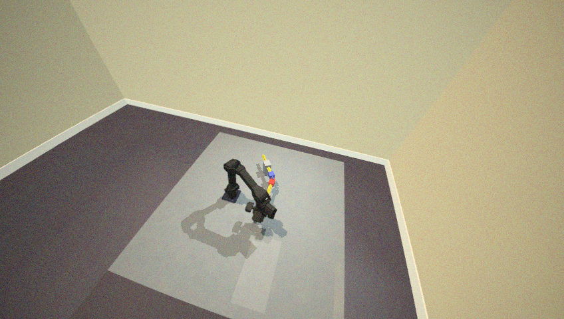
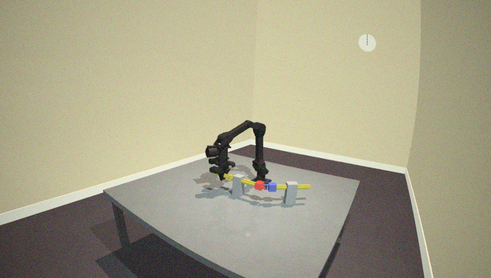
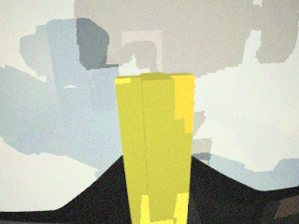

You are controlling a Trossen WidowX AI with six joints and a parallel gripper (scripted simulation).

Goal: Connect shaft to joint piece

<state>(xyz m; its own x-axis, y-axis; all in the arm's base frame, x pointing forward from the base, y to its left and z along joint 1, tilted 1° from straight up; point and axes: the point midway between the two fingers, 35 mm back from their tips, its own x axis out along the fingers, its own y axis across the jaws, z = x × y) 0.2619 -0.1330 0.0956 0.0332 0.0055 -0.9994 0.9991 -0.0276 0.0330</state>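
Note:
The red joint piece (image 1: 271, 181) (image 2: 259, 185) is hinged to the blue part (image 1: 271, 173) (image 2: 272, 186) on the end of the fixed yellow shaft (image 1: 263, 157) (image 2: 303, 186). The fixed shaft's grey block (image 1: 267, 163) (image 2: 290, 193) stands upright. The second yellow shaft (image 1: 269, 189) (image 2: 247, 181) (image 3: 159, 117) runs through the other grey block (image 2: 237, 186). Its front end meets the red piece; how deep it sits inside cannot be told. My gripper (image 2: 222, 176) (image 3: 152, 153) is shut on the second shaft near its rear end. The arm hides the fingertips in the top view.
The arm (image 1: 250, 181) (image 2: 237, 131) reaches from its base (image 1: 231, 196) (image 2: 261, 179) over the shaft's rear part. Everything stands on the grey table (image 1: 308, 244) (image 2: 213, 220), whose edges show. Arm shadows fall beside the blocks.

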